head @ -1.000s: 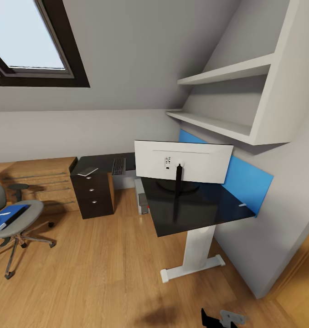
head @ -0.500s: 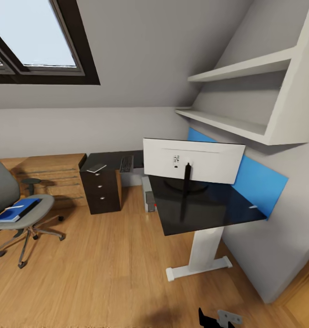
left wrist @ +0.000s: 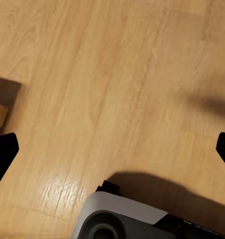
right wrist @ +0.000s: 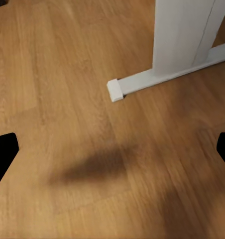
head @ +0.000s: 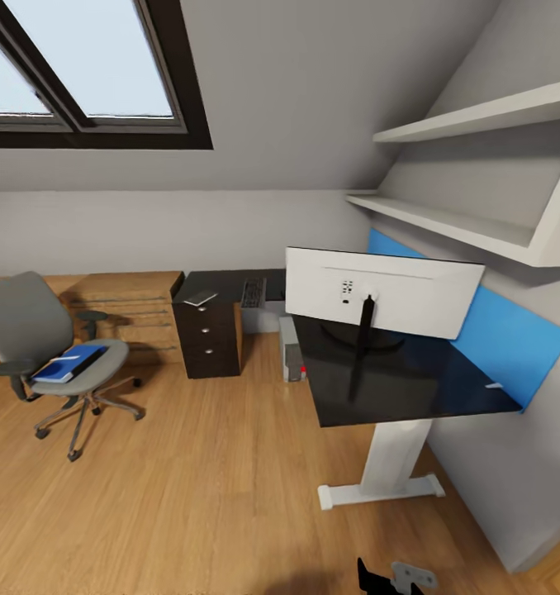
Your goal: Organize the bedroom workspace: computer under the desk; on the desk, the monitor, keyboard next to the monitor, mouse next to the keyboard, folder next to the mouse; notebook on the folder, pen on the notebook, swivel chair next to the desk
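The desk (head: 412, 388) has a glossy black top, and the monitor (head: 383, 293) stands on it with its white back toward me. The dark keyboard (head: 253, 292) lies on the far wing, near a flat grey thing (head: 201, 297) above the drawer unit (head: 210, 335). Under the top stands the grey computer (head: 291, 359). At the left is the swivel chair (head: 32, 326), with the blue folder (head: 69, 364) on its seat. My left gripper (left wrist: 112, 149) and right gripper (right wrist: 112, 149) both hang open over bare floor, far from all of these.
A low oak chest (head: 127, 310) stands against the wall behind the chair. The desk's white leg and foot (right wrist: 162, 74) rest on the wooden floor near my right gripper. Wall shelves (head: 470, 223) hang above the desk. A small pale thing (head: 493, 386) lies at the desk's right edge.
The whole view has swung left, so the desk and monitor sit further right in the picture and the chair shows fully. Nothing on the desk or the chair has moved.
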### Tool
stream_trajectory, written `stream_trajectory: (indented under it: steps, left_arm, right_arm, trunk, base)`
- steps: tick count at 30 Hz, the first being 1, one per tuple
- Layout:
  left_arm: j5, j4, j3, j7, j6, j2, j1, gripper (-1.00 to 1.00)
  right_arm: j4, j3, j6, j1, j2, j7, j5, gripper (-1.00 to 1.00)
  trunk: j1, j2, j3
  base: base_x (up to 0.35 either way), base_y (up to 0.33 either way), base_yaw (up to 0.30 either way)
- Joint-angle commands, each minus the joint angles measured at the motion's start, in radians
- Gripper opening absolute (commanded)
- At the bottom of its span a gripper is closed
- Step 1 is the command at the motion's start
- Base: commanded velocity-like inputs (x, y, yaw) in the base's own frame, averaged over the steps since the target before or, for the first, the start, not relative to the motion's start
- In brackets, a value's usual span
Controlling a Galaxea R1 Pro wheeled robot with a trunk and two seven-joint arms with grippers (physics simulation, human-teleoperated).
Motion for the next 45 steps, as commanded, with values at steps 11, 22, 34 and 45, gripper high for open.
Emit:
stream_trajectory:
  steps: [11, 22, 34, 45]
  left_arm:
    - [0.005, 0.006, 0.000, -0.001, -0.001, -0.001, 0.001, 1.00]
    - [0.003, 0.007, -0.004, 0.000, 0.000, -0.004, 0.001, 1.00]
    - [-0.001, -0.100, -0.009, 0.014, 0.030, -0.018, 0.001, 1.00]
    - [0.002, -0.246, -0.008, 0.009, 0.254, -0.018, 0.001, 1.00]
  right_arm:
    - [0.002, -0.009, -0.011, -0.001, 0.016, -0.052, 0.009, 1.00]
    - [0.001, -0.012, -0.037, 0.000, 0.012, -0.075, -0.010, 1.00]
    - [0.002, -0.012, -0.072, 0.000, 0.019, -0.125, -0.099, 1.00]
    - [0.000, -0.008, -0.076, 0.000, 0.010, -0.126, -0.096, 1.00]
  trunk:
    - [0.000, -0.001, 0.002]
    - [0.000, -0.001, 0.003]
    - [0.000, -0.001, 0.006]
    - [0.000, -0.001, 0.004]
  base:
    - [0.000, 0.000, 0.089]
    - [0.000, 0.000, 0.091]
    - [0.000, 0.000, 0.253]
    - [0.000, 0.000, 0.267]
